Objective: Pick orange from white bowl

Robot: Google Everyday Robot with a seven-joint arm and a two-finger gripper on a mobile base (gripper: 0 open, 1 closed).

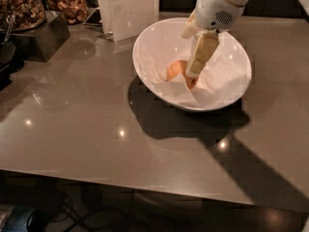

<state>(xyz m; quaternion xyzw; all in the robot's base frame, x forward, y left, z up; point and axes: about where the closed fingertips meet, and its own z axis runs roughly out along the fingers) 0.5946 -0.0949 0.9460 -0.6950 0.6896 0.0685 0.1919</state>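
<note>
The white bowl (149,37) stands on the grey-brown table, right of centre at the back, lined with crumpled white paper. The orange (176,70) lies inside it, left of the bowl's middle, partly covered by my arm's tip. My gripper (194,70) reaches down into the bowl from the upper right. Its cream-coloured tip is right at the orange's right side. I cannot see whether it touches the fruit.
A glass container of nuts (21,6) and one of dried snacks (71,7) stand at the back left on a dark block (41,40). A white upright card (128,6) stands just behind the bowl's left side. The table's front edge (145,182) runs across the bottom.
</note>
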